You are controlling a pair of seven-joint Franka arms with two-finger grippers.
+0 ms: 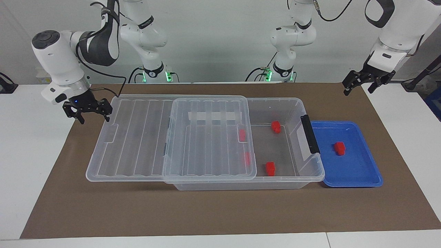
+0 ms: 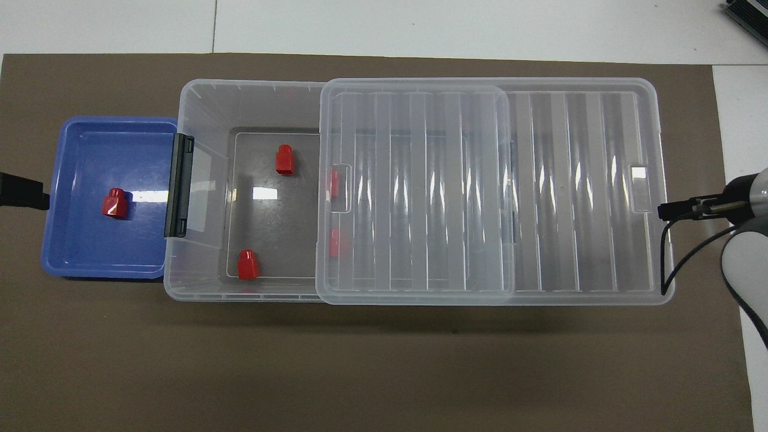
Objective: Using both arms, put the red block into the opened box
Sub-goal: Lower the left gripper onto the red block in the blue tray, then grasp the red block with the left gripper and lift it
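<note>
One red block lies in the blue tray. The clear box holds several more: two in its uncovered part, two dimly seen under the lid. The ribbed lid is slid partway off, overhanging the box at the right arm's end. My right gripper is open at that overhanging end of the lid, by its rim. Open and holding nothing, my left gripper hangs in the air past the tray's outer end.
A black latch sits on the box end that meets the tray. Everything stands on a brown mat over a white table. The right arm's black cable hangs near the lid's corner.
</note>
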